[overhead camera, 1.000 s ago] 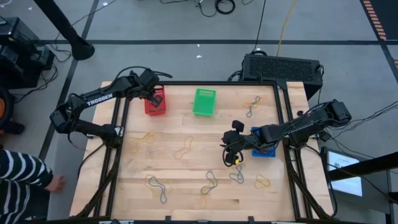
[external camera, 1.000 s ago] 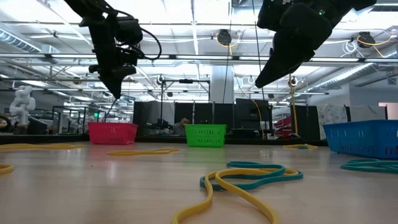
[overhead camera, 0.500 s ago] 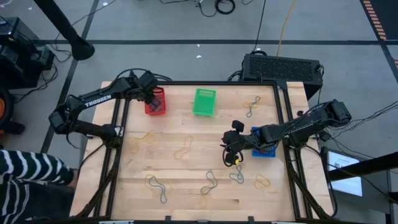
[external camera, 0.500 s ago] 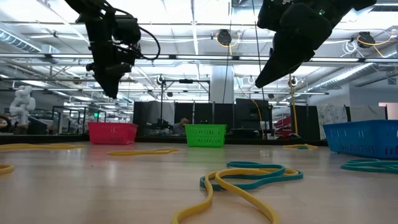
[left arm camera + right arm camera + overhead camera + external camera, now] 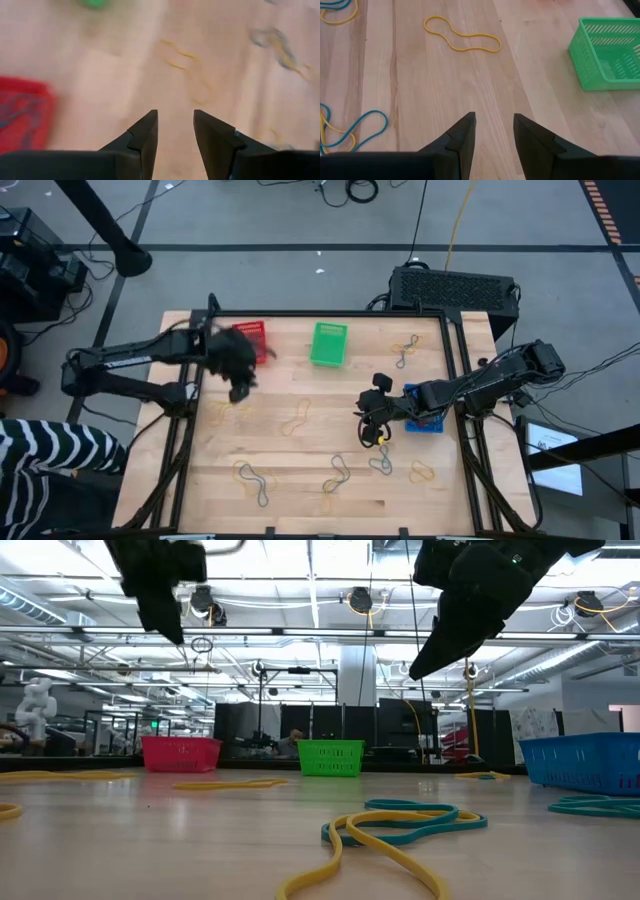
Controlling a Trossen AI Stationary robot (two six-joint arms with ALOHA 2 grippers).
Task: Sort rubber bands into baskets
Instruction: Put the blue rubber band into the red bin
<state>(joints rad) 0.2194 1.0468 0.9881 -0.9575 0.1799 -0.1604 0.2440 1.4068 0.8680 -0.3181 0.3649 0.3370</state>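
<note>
So the left claw [image 5: 238, 392] is hanging over the worktop [image 5: 310, 480] just near of the red basket [image 5: 250, 340], fingers a little apart with nothing in them. The right claw [image 5: 368, 435] sits over the middle-right, beside the blue basket [image 5: 425, 420], also parted slightly and empty. The green basket [image 5: 328, 343] is at the far edge, centre. Yellow rubber bands [image 5: 296, 419] lie scattered about, plus a blue and yellow tangle [image 5: 400, 825] close to the near edge.
</note>
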